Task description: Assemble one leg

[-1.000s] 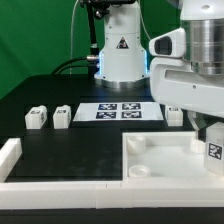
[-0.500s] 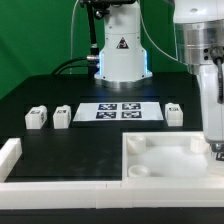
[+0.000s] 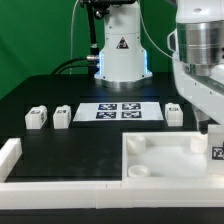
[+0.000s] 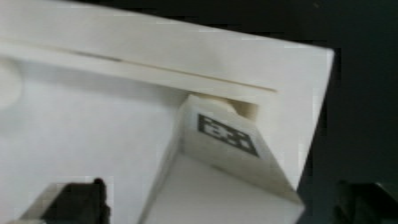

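A leg (image 3: 216, 152), a small white block with a black-and-white tag, stands on the near right corner of the large white tray-like piece (image 3: 160, 165). In the wrist view the leg (image 4: 228, 135) rises between my two dark fingers, with a strip of white tray showing on the side of the finger (image 4: 75, 203) I can make out. My gripper (image 3: 213, 138) sits over the leg, jaws spread around it (image 4: 222, 212). Three more legs lie on the black table: two at the exterior view's left (image 3: 37, 118) (image 3: 62, 115), one right of the marker board (image 3: 174, 114).
The marker board (image 3: 120, 110) lies in the middle of the table at the back. The robot base (image 3: 120, 50) stands behind it. A white raised border (image 3: 12, 160) runs along the table's front and left corner.
My wrist has turned about the leg and back again. The tag still faces the exterior camera. The other legs have not moved.
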